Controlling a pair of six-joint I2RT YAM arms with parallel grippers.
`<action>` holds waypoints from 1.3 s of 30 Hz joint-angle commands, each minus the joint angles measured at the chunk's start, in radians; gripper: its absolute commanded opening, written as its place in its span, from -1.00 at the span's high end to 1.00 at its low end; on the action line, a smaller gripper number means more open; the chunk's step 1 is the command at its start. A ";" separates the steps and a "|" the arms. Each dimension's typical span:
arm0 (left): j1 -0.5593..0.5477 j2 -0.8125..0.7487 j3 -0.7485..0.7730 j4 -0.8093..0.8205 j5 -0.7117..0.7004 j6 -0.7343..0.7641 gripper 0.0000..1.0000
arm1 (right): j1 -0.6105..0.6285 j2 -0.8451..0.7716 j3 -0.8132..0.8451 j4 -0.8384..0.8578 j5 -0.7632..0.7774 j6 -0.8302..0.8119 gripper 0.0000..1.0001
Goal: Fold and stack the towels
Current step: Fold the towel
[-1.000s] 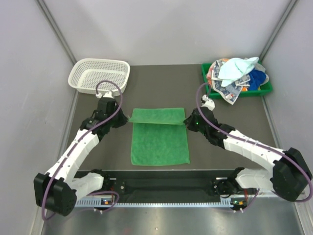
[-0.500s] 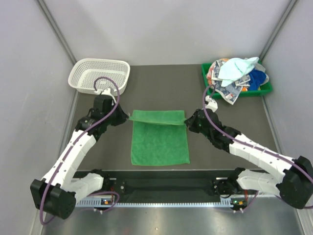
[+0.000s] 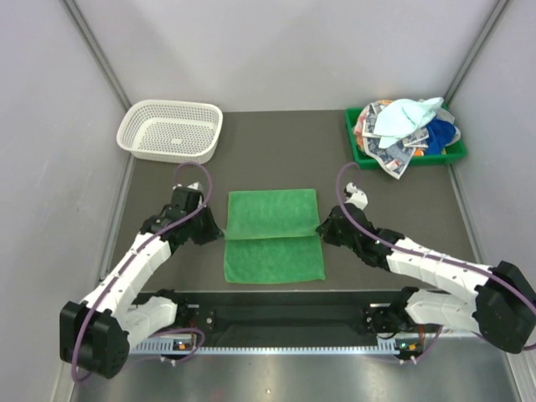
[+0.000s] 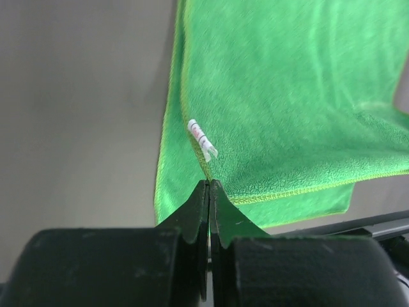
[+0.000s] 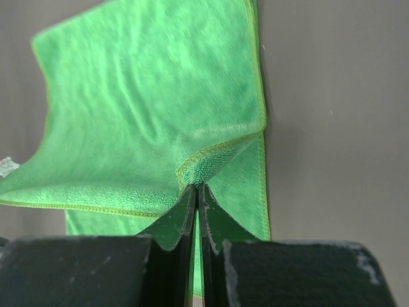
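A bright green towel (image 3: 273,230) lies in the middle of the dark table, its far half folded over toward the near edge. My left gripper (image 3: 219,234) is shut on the folded edge's left corner (image 4: 206,174), beside a small white tag (image 4: 201,138). My right gripper (image 3: 322,229) is shut on the right corner (image 5: 195,173). Both hold the edge well above the lower layer. More towels (image 3: 402,130), pale mint, royal blue, orange-pink print and white with grey-blue squares, are piled at the back right.
A white mesh basket (image 3: 170,131) stands at the back left. A green plastic tray (image 3: 353,134) holds the towel pile at the back right. Grey walls close in the table on three sides. A black rail (image 3: 285,318) runs along the near edge.
Both grippers have pulled the towel's far edge toward the near side and down, so the folded flap now covers about half of the lower layer.
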 commanded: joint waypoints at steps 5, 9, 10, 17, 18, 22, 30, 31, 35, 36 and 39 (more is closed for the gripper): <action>0.007 0.024 0.037 -0.035 0.028 -0.013 1.00 | 0.032 0.019 0.011 0.044 0.015 0.023 1.00; 0.007 0.005 0.106 -0.090 0.020 0.006 1.00 | 0.037 -0.020 0.040 0.001 0.035 0.009 0.99; 0.007 -0.002 0.120 -0.101 0.019 0.012 1.00 | 0.038 -0.027 0.045 -0.013 0.037 0.007 1.00; 0.007 -0.027 0.204 -0.172 0.031 0.024 1.00 | 0.064 -0.110 0.073 -0.076 0.053 0.015 1.00; 0.007 -0.030 0.209 -0.184 0.030 0.027 1.00 | 0.069 -0.118 0.074 -0.084 0.060 0.020 1.00; 0.007 -0.049 0.213 -0.187 0.036 0.027 1.00 | 0.084 -0.144 0.074 -0.105 0.073 0.032 1.00; 0.007 -0.075 0.187 -0.204 0.056 0.007 1.00 | 0.121 -0.164 0.042 -0.114 0.089 0.076 1.00; 0.007 -0.078 0.163 -0.200 0.063 0.000 1.00 | 0.122 -0.162 0.036 -0.105 0.087 0.081 1.00; 0.007 -0.087 0.068 -0.164 0.106 -0.030 1.00 | 0.145 -0.150 -0.007 -0.082 0.090 0.110 1.00; 0.007 -0.088 0.048 -0.148 0.125 -0.042 1.00 | 0.149 -0.149 -0.016 -0.076 0.092 0.124 0.99; 0.007 -0.093 -0.049 -0.114 0.142 -0.060 1.00 | 0.161 -0.149 -0.068 -0.052 0.090 0.157 1.00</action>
